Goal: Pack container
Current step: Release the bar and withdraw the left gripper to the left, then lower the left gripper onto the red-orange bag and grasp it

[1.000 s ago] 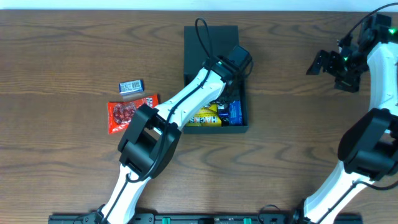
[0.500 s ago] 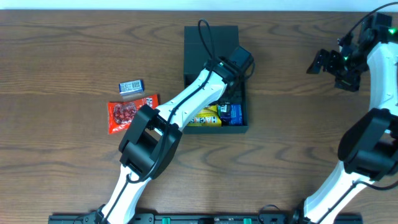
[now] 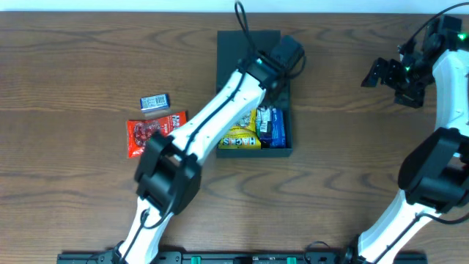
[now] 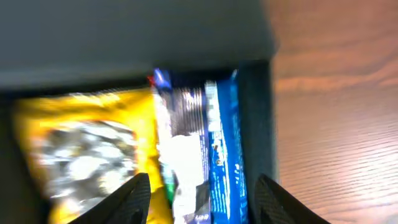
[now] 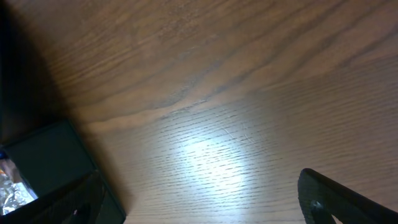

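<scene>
The container (image 3: 253, 152) is a dark box at the table's middle, with its lid flap (image 3: 233, 53) folded back at the far side. Inside lie a yellow packet (image 3: 242, 136) and a blue-and-white packet (image 3: 272, 126) side by side. My left arm (image 3: 220, 110) reaches over the box. In the left wrist view, my left gripper (image 4: 204, 186) hangs open above the blue-and-white packet (image 4: 205, 143), next to the right wall (image 4: 255, 124), and grips nothing. My right gripper (image 3: 377, 73) hovers open over bare table at the far right, holding nothing.
A red candy packet (image 3: 150, 133) and a small blue-and-white packet (image 3: 154, 103) lie on the wooden table left of the box. A corner of the box (image 5: 53, 155) shows at the left of the right wrist view.
My left gripper went from shut to open and drew back toward the far side of the box. The blue-and-white packet now lies uncovered beside the yellow one. The right arm stayed still.
</scene>
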Controlling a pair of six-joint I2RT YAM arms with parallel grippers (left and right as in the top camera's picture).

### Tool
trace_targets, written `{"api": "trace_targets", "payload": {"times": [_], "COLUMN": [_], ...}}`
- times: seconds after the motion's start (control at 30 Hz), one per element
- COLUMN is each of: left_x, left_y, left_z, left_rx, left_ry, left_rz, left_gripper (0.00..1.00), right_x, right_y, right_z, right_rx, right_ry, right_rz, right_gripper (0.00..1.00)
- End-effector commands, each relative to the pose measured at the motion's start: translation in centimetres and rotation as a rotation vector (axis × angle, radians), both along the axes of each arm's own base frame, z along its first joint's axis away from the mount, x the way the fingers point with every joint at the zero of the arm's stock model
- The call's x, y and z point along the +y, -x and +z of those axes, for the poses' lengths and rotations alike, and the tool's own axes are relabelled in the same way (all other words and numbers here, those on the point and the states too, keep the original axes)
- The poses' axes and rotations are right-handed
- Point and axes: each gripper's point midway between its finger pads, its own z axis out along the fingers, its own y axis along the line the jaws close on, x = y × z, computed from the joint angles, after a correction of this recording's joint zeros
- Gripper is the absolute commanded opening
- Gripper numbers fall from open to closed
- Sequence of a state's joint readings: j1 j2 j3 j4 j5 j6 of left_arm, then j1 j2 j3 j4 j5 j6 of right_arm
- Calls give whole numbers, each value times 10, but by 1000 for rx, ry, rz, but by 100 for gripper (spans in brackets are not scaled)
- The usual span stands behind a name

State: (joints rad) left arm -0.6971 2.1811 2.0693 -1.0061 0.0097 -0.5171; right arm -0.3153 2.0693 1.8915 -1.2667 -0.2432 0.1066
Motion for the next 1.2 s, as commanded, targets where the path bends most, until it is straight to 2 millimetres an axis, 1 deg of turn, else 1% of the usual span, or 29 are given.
{"api": "trace_targets", "payload": {"times": [0.0, 0.07, 0.13, 0.2, 0.27, 0.3, 0.37, 0.4, 0.53, 0.63, 0.7, 0.77, 0.9, 0.97, 1.0, 1.1, 1.17], "left_x": [56, 97, 127, 159, 192, 203, 233, 245, 263, 270, 275, 276, 272, 271, 272, 278, 276], "left_y": [-23, -23, -19, -11, -2, 2, 11, 15, 26, 39, 45, 50, 58, 63, 66, 73, 75], "left_z": [96, 125, 140, 149, 151, 150, 142, 134, 99, 65, 43, 23, -22, -38, -45, -61, -71], "left_rx": [-292, -363, -372, -342, -291, -268, -191, -142, -4, 95, 138, 170, 232, 254, 263, 280, 295], "left_ry": [-143, -239, -290, -322, -357, -375, -433, -448, -451, -464, -492, -519, -538, -536, -540, -533, -490], "left_rz": [88, 169, 217, 262, 321, 335, 372, 384, 403, 448, 439, 392, 198, 132, 128, 171, 186], "left_gripper": [59, 59, 59, 59, 59, 59, 59, 60, 61, 62, 63, 63, 64, 64, 65, 72, 74], "right_x": [-3, -3, -3, -3, -3, -3, -3, -3, -3, -3, -3, -3, -3, -3, -3, -2, -2], "right_y": [-3, -3, -3, -3, -3, -3, -3, -3, -3, -3, -3, -3, -3, -2, -2, -2, -2], "right_z": [4, 4, 4, 4, 4, 4, 4, 4, 4, 4, 4, 4, 4, 4, 4, 3, 3], "right_rx": [-9, -9, -9, -9, -10, -11, -11, -11, -11, -10, -10, -10, -9, -8, -7, -5, -4], "right_ry": [1, 1, 1, 1, 1, 1, 2, 2, 2, 1, 1, 1, 1, 1, 0, 0, 0], "right_rz": [-16, -16, -16, -16, -16, -16, -16, -16, -16, -16, -15, -15, -15, -15, -15, -15, -15], "right_gripper": [99, 99, 99, 99, 99, 99, 99, 99, 99, 99, 99, 99, 99, 99, 99, 99, 99]}}
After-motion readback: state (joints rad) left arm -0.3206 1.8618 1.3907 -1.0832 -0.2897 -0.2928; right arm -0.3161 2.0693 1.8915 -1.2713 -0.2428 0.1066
